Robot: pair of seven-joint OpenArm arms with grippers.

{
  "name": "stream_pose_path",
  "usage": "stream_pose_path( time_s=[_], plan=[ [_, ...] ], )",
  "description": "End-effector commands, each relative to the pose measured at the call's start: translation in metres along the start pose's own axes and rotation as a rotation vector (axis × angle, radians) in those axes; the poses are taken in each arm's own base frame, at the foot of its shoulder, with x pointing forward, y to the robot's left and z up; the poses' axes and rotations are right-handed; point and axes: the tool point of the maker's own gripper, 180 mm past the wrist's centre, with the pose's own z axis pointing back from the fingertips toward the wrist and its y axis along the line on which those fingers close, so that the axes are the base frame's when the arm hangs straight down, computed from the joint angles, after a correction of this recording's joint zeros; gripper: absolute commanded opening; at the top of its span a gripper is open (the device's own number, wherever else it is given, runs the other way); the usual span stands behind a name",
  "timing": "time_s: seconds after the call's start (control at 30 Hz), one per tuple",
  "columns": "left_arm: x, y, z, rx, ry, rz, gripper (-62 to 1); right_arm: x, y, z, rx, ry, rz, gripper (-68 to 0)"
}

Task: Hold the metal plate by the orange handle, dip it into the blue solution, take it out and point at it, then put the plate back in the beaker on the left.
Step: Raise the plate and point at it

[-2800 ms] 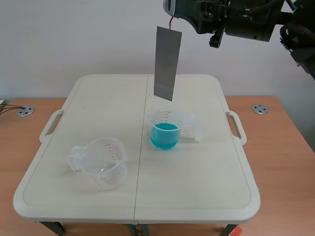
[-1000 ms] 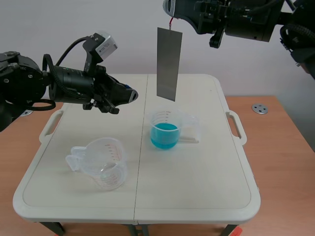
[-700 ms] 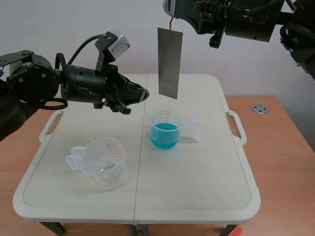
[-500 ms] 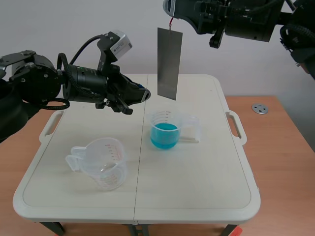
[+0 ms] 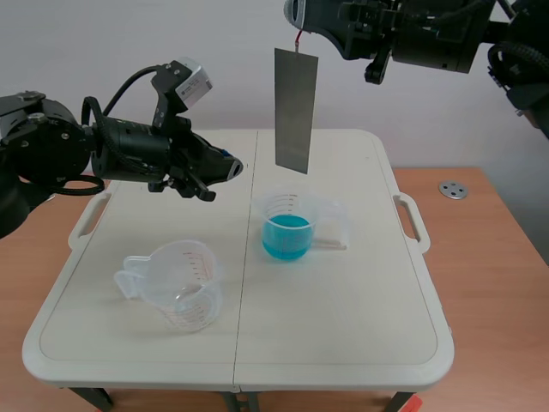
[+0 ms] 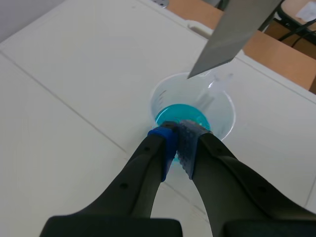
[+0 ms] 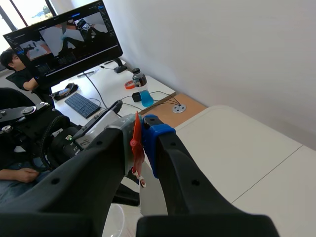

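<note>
Closed, empty left fingers (image 5: 228, 167) have drawn back from the metal plate (image 5: 295, 111). Right fingers (image 7: 165, 148) grip its orange handle (image 7: 136, 140) above a cream desk (image 5: 343, 300); their arm (image 5: 429, 34) is cut off.

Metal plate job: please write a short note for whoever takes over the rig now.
Right gripper: shut on the orange handle, raised high; the metal plate hangs above the blue solution beaker, clear of it.
Left gripper: shut on nothing, pointing toward the plate from the side, not touching.
Empty beaker: upright on the left half of the table.
Done, it seems: plate held, out of the solution, pointing; the dip itself does not show.
Left: put the plate in the empty beaker.
</note>
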Motion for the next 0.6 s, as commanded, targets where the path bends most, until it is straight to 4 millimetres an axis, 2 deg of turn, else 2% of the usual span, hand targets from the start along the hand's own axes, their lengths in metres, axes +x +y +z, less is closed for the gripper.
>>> stream_pose_path(
  time_s=[0.0,0.2,0.43,0.57],
  plan=[
    [0.003,0.02,0.017,0.056,-0.025,0.017,-58.2,0.017,0.006,0.0,0.026,-0.047,0.021,-66.0],
    [-0.017,0.055,0.073,0.178,0.008,0.012,-58.2,0.017,0.006,0.0,0.026,-0.048,0.021,-66.0],
    [-0.046,0.079,0.149,0.324,0.058,-0.028,-58.2,0.017,0.006,0.0,0.027,-0.049,0.021,-66.0],
    [-0.071,0.088,0.191,0.413,0.114,-0.025,-58.2,0.017,0.006,0.0,0.027,-0.049,0.02,-66.0]
  ],
)
